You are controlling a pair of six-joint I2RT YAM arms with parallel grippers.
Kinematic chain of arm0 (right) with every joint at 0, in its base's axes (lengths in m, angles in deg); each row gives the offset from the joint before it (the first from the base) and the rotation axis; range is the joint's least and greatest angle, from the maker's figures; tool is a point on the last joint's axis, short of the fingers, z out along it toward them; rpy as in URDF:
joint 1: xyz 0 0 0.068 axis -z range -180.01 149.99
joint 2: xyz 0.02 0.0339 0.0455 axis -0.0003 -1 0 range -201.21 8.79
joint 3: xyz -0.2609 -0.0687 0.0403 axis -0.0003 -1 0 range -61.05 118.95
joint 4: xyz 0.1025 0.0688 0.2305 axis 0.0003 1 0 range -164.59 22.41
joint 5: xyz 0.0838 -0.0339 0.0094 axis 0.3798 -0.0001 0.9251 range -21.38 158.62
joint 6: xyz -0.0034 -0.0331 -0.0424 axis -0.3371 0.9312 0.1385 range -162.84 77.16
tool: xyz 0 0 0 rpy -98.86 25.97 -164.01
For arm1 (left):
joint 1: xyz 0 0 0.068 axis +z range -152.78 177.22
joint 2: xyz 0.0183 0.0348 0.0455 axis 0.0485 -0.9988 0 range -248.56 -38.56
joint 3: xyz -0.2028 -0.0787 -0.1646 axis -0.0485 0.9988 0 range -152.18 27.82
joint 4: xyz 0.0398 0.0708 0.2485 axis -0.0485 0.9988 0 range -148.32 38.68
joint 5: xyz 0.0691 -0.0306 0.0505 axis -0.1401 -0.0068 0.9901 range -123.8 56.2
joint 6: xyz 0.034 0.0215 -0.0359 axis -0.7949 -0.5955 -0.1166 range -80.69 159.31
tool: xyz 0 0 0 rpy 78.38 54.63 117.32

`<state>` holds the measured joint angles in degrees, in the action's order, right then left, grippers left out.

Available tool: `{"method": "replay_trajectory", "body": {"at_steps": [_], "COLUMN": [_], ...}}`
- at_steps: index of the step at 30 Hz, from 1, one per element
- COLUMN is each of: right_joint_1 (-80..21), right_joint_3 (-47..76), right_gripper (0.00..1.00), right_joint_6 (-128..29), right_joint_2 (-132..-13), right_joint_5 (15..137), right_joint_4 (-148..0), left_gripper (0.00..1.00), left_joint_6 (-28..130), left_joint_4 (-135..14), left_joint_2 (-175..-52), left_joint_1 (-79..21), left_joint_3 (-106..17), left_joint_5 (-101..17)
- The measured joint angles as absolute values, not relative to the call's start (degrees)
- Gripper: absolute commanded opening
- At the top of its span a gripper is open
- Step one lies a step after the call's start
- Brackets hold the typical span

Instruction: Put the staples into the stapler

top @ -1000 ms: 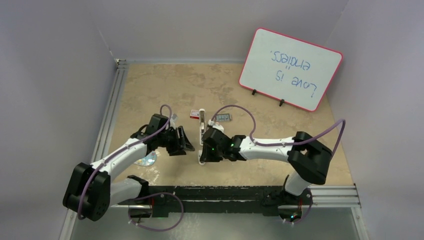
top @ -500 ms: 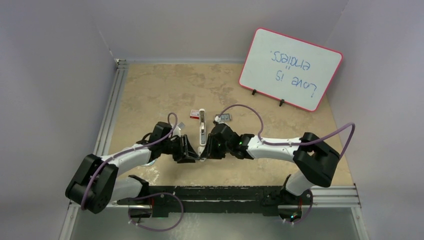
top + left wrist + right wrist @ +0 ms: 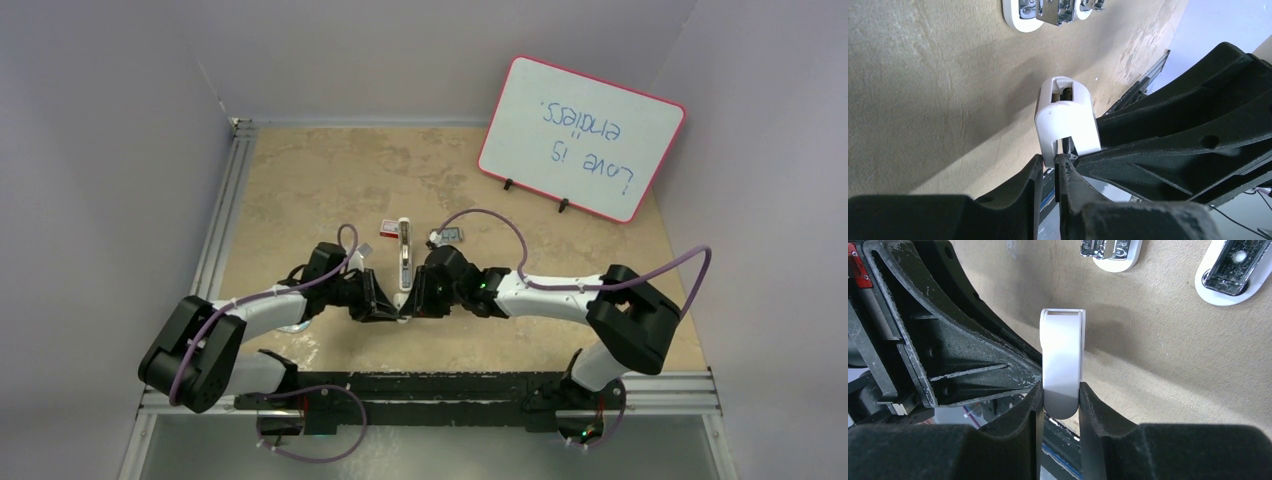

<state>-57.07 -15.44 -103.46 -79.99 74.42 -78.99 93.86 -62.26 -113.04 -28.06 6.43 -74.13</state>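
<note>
The desk (image 3: pixel 300 180) is tan, mottled with paler and darker beige blotches like stone. The stapler (image 3: pixel 403 250) is plain white, with a glint of silvery metal in its slot. Just beside it lies a small red box (image 3: pixel 386 229). The left gripper (image 3: pixel 1048 172) has matte black jaws, and so has the right gripper (image 3: pixel 1060 400), theirs scuffed with pale specks. Both arms have white links, black joints and purple cables. The whiteboard (image 3: pixel 580 135) is white with a pink-red rim and blue handwriting. A shiny chrome part (image 3: pixel 1230 270) sits on a white base. The walls (image 3: pixel 100 150) are pale lavender-grey.
</note>
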Motion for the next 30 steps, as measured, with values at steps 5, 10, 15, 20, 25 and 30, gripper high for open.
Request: {"method": "replay_trajectory", "body": {"at_steps": [5, 10, 15, 20, 25, 30], "right_joint_1": [-57.0, -56.9, -56.3, -55.5, -54.5, -52.9], "right_joint_3": [-15.6, -15.6, -15.6, -15.6, -15.6, -15.6], "right_gripper": [0.18, 0.18, 0.18, 0.17, 0.18, 0.23], "right_joint_6": [-103.5, -103.5, -103.5, -103.3, -102.8, -101.3], "right_joint_2": [-80.0, -80.0, -80.0, -80.0, -80.0, -79.7], "right_joint_5": [74.7, 74.9, 75.8, 77.1, 78.2, 79.4], "right_joint_4": [-79.5, -79.6, -79.2, -77.9, -75.4, -73.7], "left_gripper": [0.17, 0.01, 0.0, 0.0, 0.0, 0.0], "left_joint_6": [94.2, 94.3, 94.1, 92.1, 89.9, 87.5], "left_joint_4": [-63.1, -63.4, -64.3, -64.7, -64.2, -63.4], "left_joint_2": [-113.0, -113.0, -113.0, -113.3, -115.1, -116.9], "left_joint_1": [-28.1, -28.1, -28.1, -29.7, -33.5, -35.6], "left_joint_3": [6.4, 6.5, 7.0, 6.9, 5.0, 3.9], "left_joint_5": [-74.0, -74.0, -74.0, -72.9, -69.5, -66.4]}}
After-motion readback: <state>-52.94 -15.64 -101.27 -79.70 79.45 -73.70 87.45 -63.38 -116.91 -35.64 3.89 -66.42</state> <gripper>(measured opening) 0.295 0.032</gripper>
